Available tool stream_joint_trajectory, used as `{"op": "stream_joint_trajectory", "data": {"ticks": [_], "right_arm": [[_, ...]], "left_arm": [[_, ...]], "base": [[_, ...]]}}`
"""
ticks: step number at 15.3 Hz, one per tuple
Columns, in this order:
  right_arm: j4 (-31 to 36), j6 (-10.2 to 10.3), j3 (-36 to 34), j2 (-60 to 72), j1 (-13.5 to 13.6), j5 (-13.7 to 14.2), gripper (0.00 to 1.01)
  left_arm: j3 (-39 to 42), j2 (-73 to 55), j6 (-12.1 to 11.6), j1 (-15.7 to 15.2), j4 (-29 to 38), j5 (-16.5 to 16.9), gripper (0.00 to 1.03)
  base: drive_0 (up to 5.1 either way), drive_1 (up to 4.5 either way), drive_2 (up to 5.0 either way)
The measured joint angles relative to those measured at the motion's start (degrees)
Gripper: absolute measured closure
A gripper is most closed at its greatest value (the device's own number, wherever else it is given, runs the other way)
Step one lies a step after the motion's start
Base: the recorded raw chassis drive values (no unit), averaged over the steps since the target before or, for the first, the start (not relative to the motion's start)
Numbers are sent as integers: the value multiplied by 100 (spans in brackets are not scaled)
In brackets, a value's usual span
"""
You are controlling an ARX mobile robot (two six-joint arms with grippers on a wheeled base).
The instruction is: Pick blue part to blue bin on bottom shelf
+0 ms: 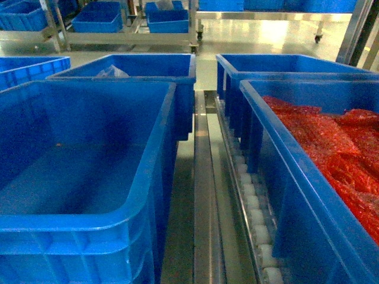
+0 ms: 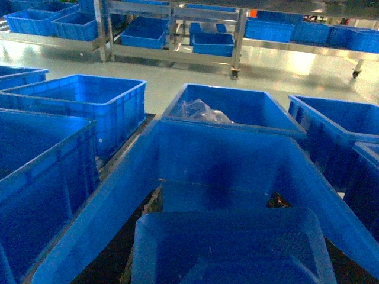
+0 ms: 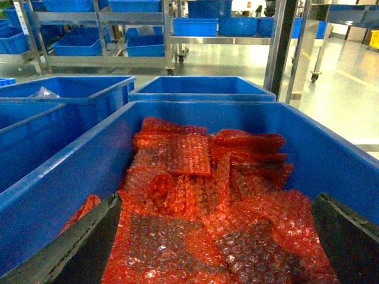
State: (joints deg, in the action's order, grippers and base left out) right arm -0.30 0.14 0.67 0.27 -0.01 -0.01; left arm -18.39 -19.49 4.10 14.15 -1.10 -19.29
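Holding a blue part [image 2: 231, 248] over the empty blue bin [image 2: 249, 160] under the left tool; grip hidden, cannot tell openness. Right tool [image 3: 213, 236] wide open, empty, above red bubble wrap [image 3: 201, 201]. Risk: part catching the bin rim if released off-centre.

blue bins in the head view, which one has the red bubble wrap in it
The near right bin, right of the roller track. It is heaped with red bubble wrap; the near left bin looks empty.
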Motion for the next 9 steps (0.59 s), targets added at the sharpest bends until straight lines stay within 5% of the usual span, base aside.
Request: {"op": "stream_joint_trajectory", "data": {"ticks": [6,7,8,9], "right_arm": [[2,0,0,0,0,0,3],[0,0,0,0,0,4,3],[7,-2,0,0,0,-2,3],[0,0,0,0,0,4,3]], "left_arm": [[0,-4,-4,2,-17,-26,60],[-155,-282,-131,391,-439,-1108,60],[-179,-802,-184,546,-160,-2002,60],[-201,-1241,-262,507,245,-2203,60]], "base": [[0,0,0],[0,0,0],[0,0,0],[0,0,0]]}}
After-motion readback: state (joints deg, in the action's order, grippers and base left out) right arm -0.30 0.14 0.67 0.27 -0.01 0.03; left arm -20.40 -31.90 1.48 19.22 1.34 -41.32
